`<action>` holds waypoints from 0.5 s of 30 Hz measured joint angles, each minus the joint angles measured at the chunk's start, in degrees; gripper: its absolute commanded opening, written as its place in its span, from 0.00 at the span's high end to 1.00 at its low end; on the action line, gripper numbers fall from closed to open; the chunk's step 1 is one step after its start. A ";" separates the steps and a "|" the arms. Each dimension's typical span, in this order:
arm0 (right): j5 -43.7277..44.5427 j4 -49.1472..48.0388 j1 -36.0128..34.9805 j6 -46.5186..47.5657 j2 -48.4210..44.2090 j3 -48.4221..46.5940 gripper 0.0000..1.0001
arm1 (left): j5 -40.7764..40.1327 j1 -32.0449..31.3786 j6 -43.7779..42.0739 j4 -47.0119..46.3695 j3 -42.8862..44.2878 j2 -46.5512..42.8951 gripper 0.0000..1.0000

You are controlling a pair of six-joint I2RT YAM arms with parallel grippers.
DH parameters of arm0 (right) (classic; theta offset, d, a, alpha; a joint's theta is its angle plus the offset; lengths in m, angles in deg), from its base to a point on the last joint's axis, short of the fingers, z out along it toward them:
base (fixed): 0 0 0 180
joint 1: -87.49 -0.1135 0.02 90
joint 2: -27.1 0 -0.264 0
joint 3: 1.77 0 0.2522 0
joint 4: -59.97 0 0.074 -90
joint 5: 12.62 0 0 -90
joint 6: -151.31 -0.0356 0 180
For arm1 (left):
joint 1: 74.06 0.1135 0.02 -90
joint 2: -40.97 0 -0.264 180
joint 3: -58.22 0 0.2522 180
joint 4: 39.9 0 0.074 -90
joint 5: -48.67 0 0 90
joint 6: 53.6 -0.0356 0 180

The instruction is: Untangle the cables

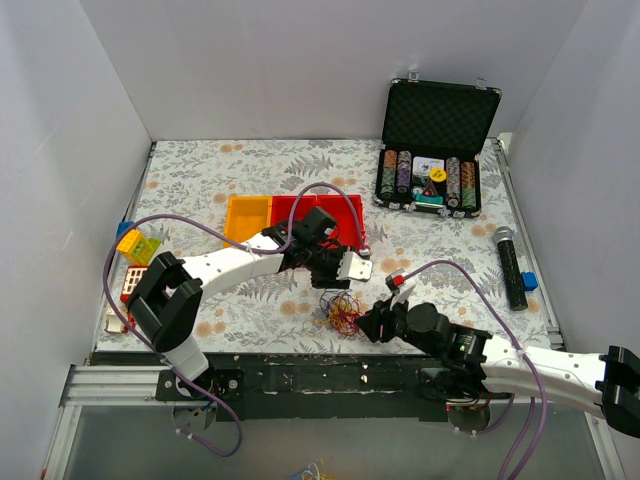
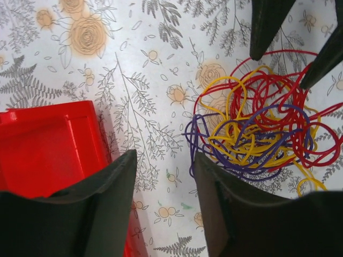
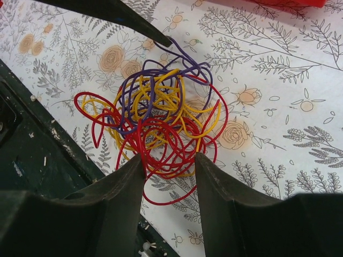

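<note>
Thin cable tangle [image 1: 342, 312], red, yellow, purple loops, on floral tabletop [image 1: 250, 165] near front edge; left gripper [image 2: 163, 174] fingers apart, tangle just beside; right gripper [image 3: 170, 171] fingers apart, red loops between them.

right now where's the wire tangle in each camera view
top external: wire tangle low centre, just below the red tray
left wrist: right of centre; tray lower left
right wrist: centre; tray a sliver at top right
shared landmark: the red tray
</note>
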 measured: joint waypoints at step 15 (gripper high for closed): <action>-0.20 0.57 0.00 0.02 -0.70 0.00 0.52 | 0.15 -0.87 -3.13 2.69 -0.31 2.10 0.86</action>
